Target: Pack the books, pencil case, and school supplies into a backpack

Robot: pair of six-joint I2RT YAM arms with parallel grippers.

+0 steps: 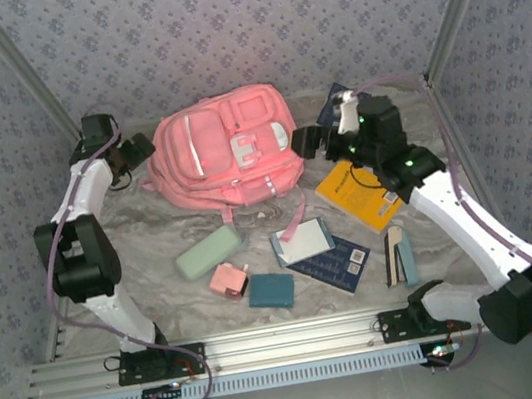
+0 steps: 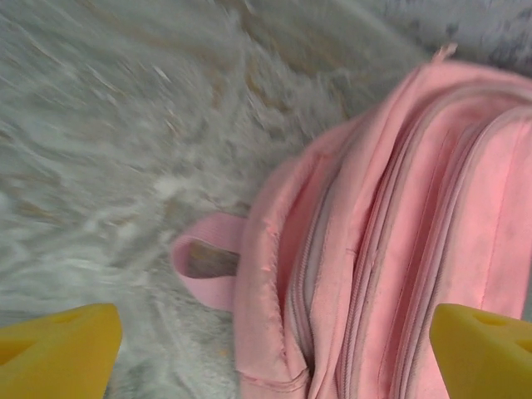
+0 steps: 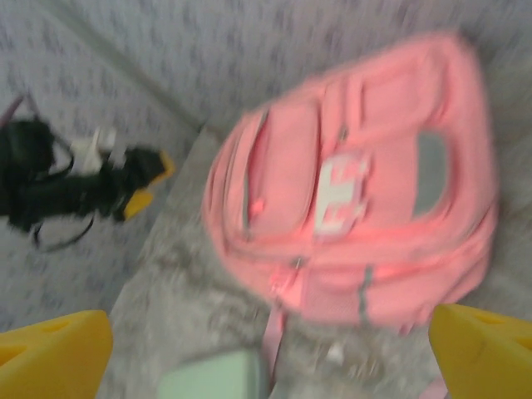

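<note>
Counted one large soft pink backpack [image 1: 228, 150] with white trim, lying front-up at the far middle of the grey marbled desk [image 1: 156, 242]. Four flat books: a bright yellow one [image 1: 356, 193] right of the backpack, partly under the right arm; a navy dotted one [image 1: 337, 262] near centre; a white-and-light-blue one [image 1: 303, 242] overlapping its far-left corner; a second navy one [image 1: 335, 95] at the far right, mostly hidden behind the arm. One pale mint oblong pencil case [image 1: 209, 252] lay just near of the backpack. Three small supplies: a pink boxy piece [image 1: 226, 280] just beside a dark teal block [image 1: 271, 290], and a thin teal-and-black slab [image 1: 401, 256] apart on the right. Left tool [image 1: 135, 151], fingers wide apart and empty, sat just beside the backpack's left edge; right tool [image 1: 306, 143], likewise spread and empty, by its right edge. Bare desk lay left of the pencil case and along the near aluminium rail [image 1: 298, 336].
</note>
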